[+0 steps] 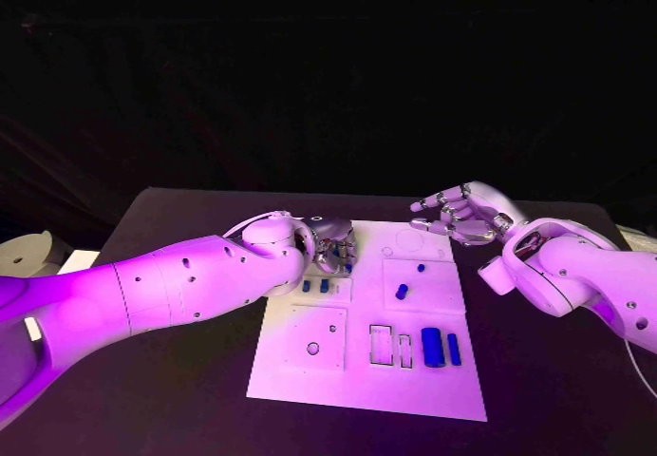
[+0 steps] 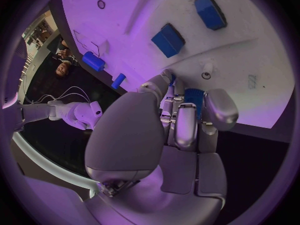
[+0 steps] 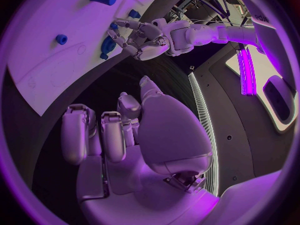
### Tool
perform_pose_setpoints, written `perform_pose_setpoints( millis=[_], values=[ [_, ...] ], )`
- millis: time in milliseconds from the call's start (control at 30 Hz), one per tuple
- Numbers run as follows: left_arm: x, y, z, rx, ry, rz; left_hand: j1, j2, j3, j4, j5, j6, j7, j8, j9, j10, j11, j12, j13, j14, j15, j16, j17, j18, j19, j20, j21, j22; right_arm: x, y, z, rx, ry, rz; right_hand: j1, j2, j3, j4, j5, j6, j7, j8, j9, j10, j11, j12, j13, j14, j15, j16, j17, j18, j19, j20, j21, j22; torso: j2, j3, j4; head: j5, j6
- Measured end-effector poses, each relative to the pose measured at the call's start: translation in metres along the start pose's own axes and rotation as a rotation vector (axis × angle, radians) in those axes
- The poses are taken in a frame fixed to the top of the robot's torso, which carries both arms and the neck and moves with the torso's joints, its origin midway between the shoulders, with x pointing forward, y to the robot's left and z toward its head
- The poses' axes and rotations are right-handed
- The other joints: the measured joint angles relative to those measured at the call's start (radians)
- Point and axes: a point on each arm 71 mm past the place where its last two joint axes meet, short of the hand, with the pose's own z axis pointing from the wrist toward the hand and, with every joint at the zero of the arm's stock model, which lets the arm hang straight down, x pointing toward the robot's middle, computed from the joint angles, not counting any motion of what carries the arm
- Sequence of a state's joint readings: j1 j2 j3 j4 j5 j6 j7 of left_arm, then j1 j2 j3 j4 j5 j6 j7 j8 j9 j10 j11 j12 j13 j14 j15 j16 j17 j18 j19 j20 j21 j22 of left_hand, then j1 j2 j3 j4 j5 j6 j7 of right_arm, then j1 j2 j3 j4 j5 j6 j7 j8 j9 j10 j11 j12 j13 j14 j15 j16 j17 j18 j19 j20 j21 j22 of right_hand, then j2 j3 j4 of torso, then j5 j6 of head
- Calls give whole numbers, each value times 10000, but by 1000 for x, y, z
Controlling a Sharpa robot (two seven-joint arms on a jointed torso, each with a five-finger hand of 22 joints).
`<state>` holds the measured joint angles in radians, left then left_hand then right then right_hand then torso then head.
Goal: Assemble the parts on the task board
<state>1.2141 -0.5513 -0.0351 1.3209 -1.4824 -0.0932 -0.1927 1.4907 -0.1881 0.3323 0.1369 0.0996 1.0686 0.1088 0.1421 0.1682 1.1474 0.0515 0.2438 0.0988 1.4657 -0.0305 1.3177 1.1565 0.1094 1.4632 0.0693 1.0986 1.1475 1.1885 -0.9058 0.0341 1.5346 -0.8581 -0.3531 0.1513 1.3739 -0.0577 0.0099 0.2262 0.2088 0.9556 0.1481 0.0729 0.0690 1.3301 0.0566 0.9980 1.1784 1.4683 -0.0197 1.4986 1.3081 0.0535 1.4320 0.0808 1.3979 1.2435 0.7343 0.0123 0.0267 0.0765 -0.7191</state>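
Left hand (image 1: 326,249) on task board (image 1: 359,380) among blue parts (image 1: 431,346)

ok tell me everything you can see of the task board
The task board is a flat white rectangular plate lying on the black table, running lengthwise away from the robot. It looks like smooth plastic, split into panels with outlined recesses, two narrow rectangular slots and small round holes. Small blue parts lie on it: two long pieces near the right edge, smaller ones mid-board and at the far left. The left robot hand is over its far left corner, fingers down at a blue part there. The right robot hand hovers just beyond its far right corner.
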Motion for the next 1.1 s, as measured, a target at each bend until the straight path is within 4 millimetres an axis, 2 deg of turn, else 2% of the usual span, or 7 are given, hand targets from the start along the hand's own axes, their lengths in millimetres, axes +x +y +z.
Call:
perform_pose_setpoints(
  millis=[400,667,800,1100],
  values=[
    [-1,0,0,-9,118,-7,0,0,166,-82,0,52,52,-98,-88,76,-4,-155,-115,-1,0,0,-60,2,-1,0,97,124,0,0,0,-2,12,2,0,0,0,0,0,0,0,0,0,0,0,0,0,0,0,0,-1,0,0,0,0,0,1,1,2,-9,-9],
    [1,-2,1,-4,172,-18,249,387,781,-336,-1,608,35,-121,-142,704,-59,-270,-139,-1,1,43,-67,2,-1,0,437,424,0,0,0,-8,20,5,0,0,0,0,0,0,0,0,0,0,0,0,0,0,0,0,-2,0,0,0,0,0,4,1,2,-1,-18],
    [1,-1,2,-35,169,-79,180,449,983,-458,-19,802,17,-87,-156,858,-106,-383,-134,6,-6,60,-193,2,36,-36,516,534,0,0,0,-13,25,7,0,0,0,0,0,0,0,0,0,0,0,0,0,0,0,0,-3,0,0,0,0,0,4,1,-4,0,-14],
    [1,2,2,-133,93,-505,142,486,1053,-529,-41,839,53,-88,-174,947,-87,-446,-131,35,-35,-1,-408,3,35,-36,581,618,1,0,0,-19,31,9,0,0,0,0,0,0,0,0,0,0,0,0,0,0,0,0,-4,0,0,0,0,0,0,0,-4,-23,11]
  ],
)
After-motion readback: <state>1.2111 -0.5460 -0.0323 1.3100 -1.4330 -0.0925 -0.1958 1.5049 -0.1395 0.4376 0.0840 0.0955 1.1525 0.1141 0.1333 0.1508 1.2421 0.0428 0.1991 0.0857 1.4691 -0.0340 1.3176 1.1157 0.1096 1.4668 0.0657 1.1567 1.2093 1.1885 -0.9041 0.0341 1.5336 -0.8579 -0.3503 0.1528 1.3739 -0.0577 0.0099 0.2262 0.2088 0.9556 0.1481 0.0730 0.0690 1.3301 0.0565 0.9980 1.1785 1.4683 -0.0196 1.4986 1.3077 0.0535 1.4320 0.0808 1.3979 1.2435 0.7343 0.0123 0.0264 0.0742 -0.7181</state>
